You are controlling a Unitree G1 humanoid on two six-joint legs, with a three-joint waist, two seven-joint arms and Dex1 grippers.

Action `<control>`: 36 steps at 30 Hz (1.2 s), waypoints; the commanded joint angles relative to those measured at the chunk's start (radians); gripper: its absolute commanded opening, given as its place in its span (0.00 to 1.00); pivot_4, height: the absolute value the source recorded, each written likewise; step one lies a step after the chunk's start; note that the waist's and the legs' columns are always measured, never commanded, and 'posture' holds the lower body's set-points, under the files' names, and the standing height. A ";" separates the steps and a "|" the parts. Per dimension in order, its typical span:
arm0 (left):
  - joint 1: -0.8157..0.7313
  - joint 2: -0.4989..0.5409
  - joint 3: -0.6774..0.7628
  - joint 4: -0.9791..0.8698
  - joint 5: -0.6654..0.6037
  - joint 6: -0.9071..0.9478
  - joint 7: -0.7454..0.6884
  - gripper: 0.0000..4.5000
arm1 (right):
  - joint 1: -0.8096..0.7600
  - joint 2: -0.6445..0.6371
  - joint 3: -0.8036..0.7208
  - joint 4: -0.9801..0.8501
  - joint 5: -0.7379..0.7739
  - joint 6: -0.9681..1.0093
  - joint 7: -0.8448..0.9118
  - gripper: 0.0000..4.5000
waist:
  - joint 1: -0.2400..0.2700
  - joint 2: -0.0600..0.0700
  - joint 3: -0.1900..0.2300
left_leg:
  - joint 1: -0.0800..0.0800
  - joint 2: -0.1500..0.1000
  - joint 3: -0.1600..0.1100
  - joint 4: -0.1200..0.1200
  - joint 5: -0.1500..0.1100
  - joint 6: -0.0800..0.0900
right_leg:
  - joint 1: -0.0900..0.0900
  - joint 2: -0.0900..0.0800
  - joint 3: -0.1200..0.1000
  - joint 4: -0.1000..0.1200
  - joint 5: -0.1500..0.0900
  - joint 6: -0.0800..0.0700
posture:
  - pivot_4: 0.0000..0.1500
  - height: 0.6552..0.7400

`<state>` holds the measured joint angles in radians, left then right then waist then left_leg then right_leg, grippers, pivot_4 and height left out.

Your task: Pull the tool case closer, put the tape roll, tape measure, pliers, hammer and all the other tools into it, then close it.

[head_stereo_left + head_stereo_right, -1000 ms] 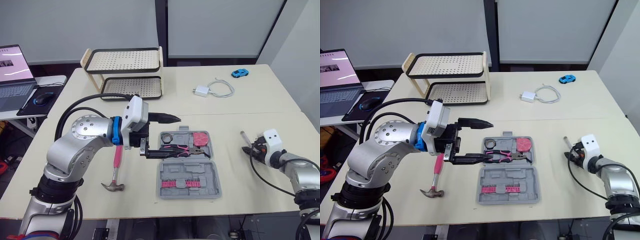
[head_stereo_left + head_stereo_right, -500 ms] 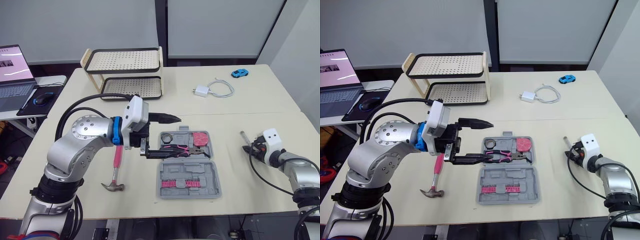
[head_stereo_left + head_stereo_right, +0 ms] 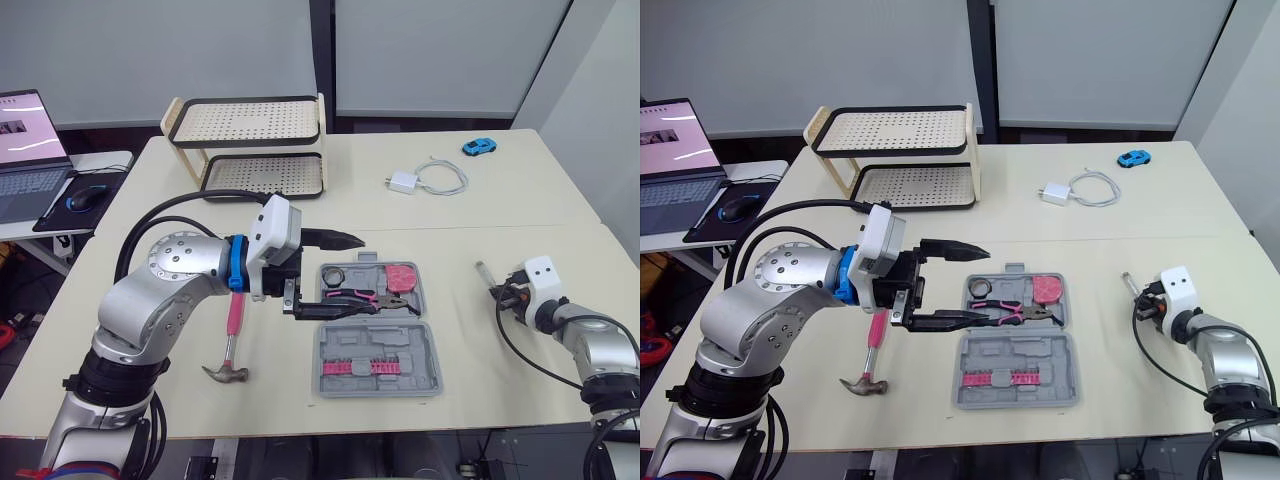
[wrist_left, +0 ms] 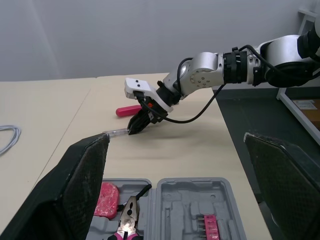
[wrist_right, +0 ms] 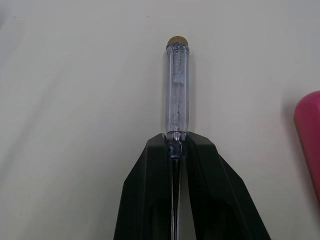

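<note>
The grey tool case [image 3: 378, 352] lies open mid-table. Its far half holds the pink-handled pliers [image 3: 362, 297], a pink tape measure [image 3: 403, 275] and a small roll [image 3: 333, 274]. A pink-handled hammer [image 3: 232, 335] lies on the table left of the case. My left gripper [image 3: 338, 273] hovers open over the case's left end, its fingers [image 4: 85, 185] wide apart and nothing between them. At the right, my right gripper [image 3: 503, 297] is shut on the shaft of a clear-handled screwdriver [image 5: 177, 85], just above the table.
A two-tier perforated rack [image 3: 250, 150] stands at the back left. A white charger with its cable [image 3: 405, 182] and a blue toy car [image 3: 479, 146] lie at the back right. A laptop [image 3: 30, 140] sits on a side desk. A pink object [image 5: 307, 135] lies beside the screwdriver.
My right gripper has closed on the screwdriver. My left arm has stayed in place, its gripper still open.
</note>
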<state>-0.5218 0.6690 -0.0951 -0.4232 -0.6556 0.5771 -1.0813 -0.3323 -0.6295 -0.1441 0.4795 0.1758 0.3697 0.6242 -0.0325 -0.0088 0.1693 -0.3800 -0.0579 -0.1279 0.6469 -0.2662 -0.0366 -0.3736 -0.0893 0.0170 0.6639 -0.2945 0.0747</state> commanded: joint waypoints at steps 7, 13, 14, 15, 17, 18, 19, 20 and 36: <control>0.027 0.024 0.028 -0.006 0.009 -0.043 -0.032 1.00 | 0.071 -0.061 0.006 -0.177 0.010 0.032 0.075 0.04 | 0.000 0.000 0.000 | 0.000 0.000 0.000 0.000 0.000 0.001 | 0.000 0.000 0.000 0.000 0.000 0.000 | 1.00 1.00; 0.100 0.076 0.061 0.044 0.030 -0.126 -0.109 1.00 | 0.130 -0.125 0.002 -0.400 0.056 0.136 0.164 0.04 | -0.001 0.001 0.000 | 0.000 0.000 0.000 0.000 -0.001 0.001 | -0.001 0.001 0.000 0.000 0.000 0.000 | 1.00 1.00; 0.112 0.079 0.068 0.049 0.029 -0.137 -0.117 1.00 | 0.138 -0.134 0.001 -0.434 0.064 0.155 0.172 0.04 | 0.000 0.001 0.000 | 0.000 0.000 -0.001 0.000 -0.001 0.001 | -0.001 0.000 0.000 0.000 0.000 0.000 | 1.00 1.00; 0.122 0.081 0.075 0.054 0.027 -0.145 -0.123 1.00 | 0.142 -0.140 0.001 -0.462 0.072 0.173 0.176 0.04 | 0.001 0.001 0.000 | 0.000 0.000 -0.001 0.000 -0.001 0.001 | -0.001 0.000 0.000 0.000 0.000 0.000 | 1.00 1.00; 0.171 0.110 0.092 0.070 0.038 -0.184 -0.171 1.00 | 0.166 -0.185 0.029 -0.558 0.060 0.174 0.219 0.04 | 0.002 0.001 0.000 | -0.001 0.001 -0.001 0.000 -0.001 0.002 | -0.001 0.000 0.000 0.000 0.000 0.000 | 1.00 1.00; 0.189 0.120 0.104 0.076 0.034 -0.192 -0.184 1.00 | 0.176 -0.203 0.042 -0.599 0.053 0.173 0.234 0.04 | 0.001 0.001 0.000 | -0.001 0.001 -0.001 -0.001 -0.001 0.002 | -0.001 0.000 0.000 0.000 0.000 0.000 | 1.00 1.00; 0.202 0.126 0.115 0.080 0.030 -0.198 -0.193 1.00 | 0.181 -0.214 0.052 -0.631 0.050 0.174 0.242 0.04 | 0.001 0.001 0.000 | -0.001 0.001 -0.001 -0.001 -0.001 0.002 | -0.001 0.000 0.000 -0.001 0.000 0.000 | 1.00 1.00; 0.215 0.136 0.125 0.080 0.026 -0.205 -0.205 1.00 | 0.185 -0.228 0.067 -0.666 0.048 0.174 0.253 0.04 | 0.001 0.001 0.000 | -0.001 0.001 -0.001 -0.001 -0.001 0.002 | -0.001 0.000 0.000 -0.001 0.000 0.000 | 1.00 1.00; 0.403 0.216 0.187 0.088 0.097 -0.356 -0.297 1.00 | -0.054 -0.307 0.472 -1.029 -0.031 0.422 0.316 0.04 | 0.003 0.001 0.001 | -0.002 0.003 -0.003 -0.001 -0.001 0.002 | -0.002 0.000 -0.002 -0.001 0.000 0.000 | 1.00 1.00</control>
<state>-0.1241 0.8691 0.0682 -0.3230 -0.5646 0.2422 -1.3666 -0.3555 -0.9245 0.2983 -0.5119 0.1728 0.7869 0.9286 -0.0299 -0.0081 0.1698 -0.3822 -0.0550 -0.1306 0.6459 -0.2673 -0.0349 -0.3757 -0.0899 0.0155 0.6625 -0.2946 0.0746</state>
